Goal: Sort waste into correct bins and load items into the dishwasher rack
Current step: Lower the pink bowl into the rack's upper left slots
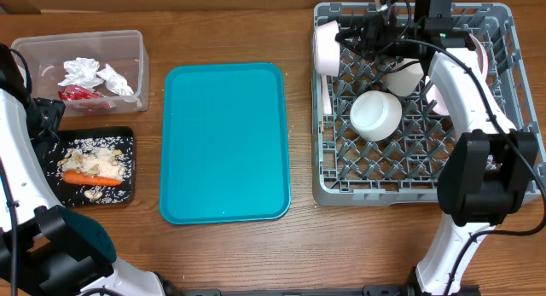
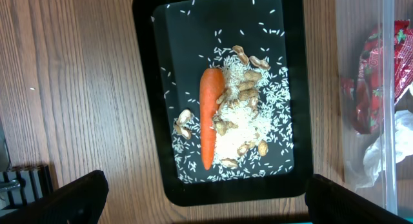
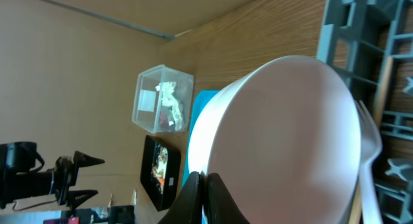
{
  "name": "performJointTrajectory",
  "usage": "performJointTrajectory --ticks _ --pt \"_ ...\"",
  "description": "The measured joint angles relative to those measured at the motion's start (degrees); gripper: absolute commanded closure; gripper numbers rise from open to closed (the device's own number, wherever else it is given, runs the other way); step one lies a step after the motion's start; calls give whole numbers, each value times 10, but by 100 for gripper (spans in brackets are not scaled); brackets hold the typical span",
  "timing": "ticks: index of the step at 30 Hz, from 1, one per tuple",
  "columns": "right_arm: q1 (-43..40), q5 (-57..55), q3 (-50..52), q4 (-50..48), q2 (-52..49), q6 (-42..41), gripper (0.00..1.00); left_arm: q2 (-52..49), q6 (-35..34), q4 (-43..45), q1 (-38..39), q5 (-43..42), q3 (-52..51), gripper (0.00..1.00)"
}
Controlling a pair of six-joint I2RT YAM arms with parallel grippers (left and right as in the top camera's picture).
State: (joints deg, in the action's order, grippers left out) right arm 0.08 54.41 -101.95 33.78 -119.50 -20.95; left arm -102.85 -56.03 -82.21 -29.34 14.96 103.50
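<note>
Currently: left hand [image 2: 206, 185] open over black tray [image 2: 161, 69]; right hand [image 3: 206, 180] closed, seemingly holding bowl on its side at rack [image 1: 375, 194].

The teal tray [image 1: 224, 142] lies bare and open from above, as does the bench [image 1: 299, 253] before it. In the rack [image 1: 409, 189] the front rows stand free (plate [image 1: 325, 47], bowl [image 1: 376, 113] and right arm [image 1: 465, 91] crowd the back).
</note>
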Motion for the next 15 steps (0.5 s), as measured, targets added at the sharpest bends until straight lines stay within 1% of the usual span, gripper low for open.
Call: performJointTrajectory --ticks 5,8,15 --pt "0 -25 -2 10 3 0 96 0 0 0 0 0 0 0" --pt "0 -64 0 21 1 0 96 0 0 0 0 0 0 0" --pt "-1 -82 1 24 1 0 96 0 0 0 0 0 0 0"
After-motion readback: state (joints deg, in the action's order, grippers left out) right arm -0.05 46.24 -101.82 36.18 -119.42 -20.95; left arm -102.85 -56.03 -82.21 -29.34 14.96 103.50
